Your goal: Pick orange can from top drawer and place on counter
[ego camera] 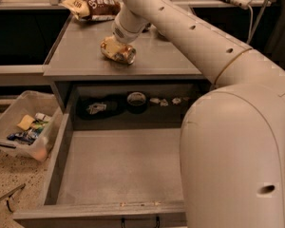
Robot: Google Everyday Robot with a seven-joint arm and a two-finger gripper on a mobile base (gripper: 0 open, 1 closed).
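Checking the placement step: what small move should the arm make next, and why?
Probably ease the end effector up and away from the orange can: the can already lies on its side on the counter, out of the open top drawer.

— What colour is that can on the near side of the worktop?
— The orange can (120, 53) is orange-brown, with a silvery end. The counter (80, 56) under it is a plain flat grey.
— And the gripper?
— The gripper (116, 47), down on the can toward the front of the counter, left of middle, is cream like the arm (228, 127), which has small dark dots along it.
— The drawer?
— The top drawer (118, 167) is the same grey, with a small dark handle (140, 221) on its near front.
— Anything brighter?
— The snack bag (92, 6), far left on the counter, is brown and yellow. The clear bin (12, 109) on the left holds yellow and blue bits, and the floor (4, 177) is pale with dark speckles.
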